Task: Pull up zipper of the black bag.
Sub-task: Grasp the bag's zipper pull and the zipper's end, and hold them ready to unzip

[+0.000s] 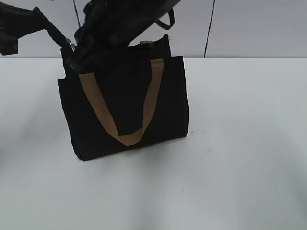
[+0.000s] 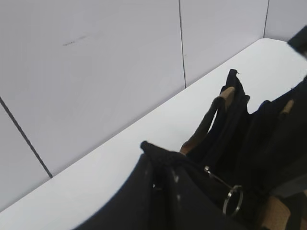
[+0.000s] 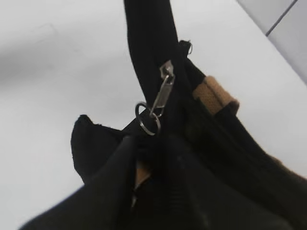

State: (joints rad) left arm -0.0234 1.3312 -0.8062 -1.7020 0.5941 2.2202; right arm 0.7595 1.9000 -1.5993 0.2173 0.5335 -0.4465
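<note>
The black bag (image 1: pixel 124 105) stands upright on the white table, one tan handle (image 1: pixel 128 139) hanging down its front. The silvery zipper (image 1: pixel 71 45) sits at the bag's upper left corner. My left gripper (image 2: pixel 160 165) is shut on the black fabric end of that corner (image 2: pixel 151 148); the zipper's pull and ring (image 2: pixel 232 199) lie just to its right. My right arm reaches across the bag top to the same corner. In the right wrist view the zipper pull (image 3: pixel 163 93) hangs with its ring (image 3: pixel 147 120), and my right gripper (image 3: pixel 151 141) is partly open at the ring's lower edge.
The white table (image 1: pixel 240 143) runs wide to the right of and in front of the bag. A pale panelled wall (image 1: pixel 249 24) stands right behind the table's back edge. Both arms crowd the space above the bag's left end.
</note>
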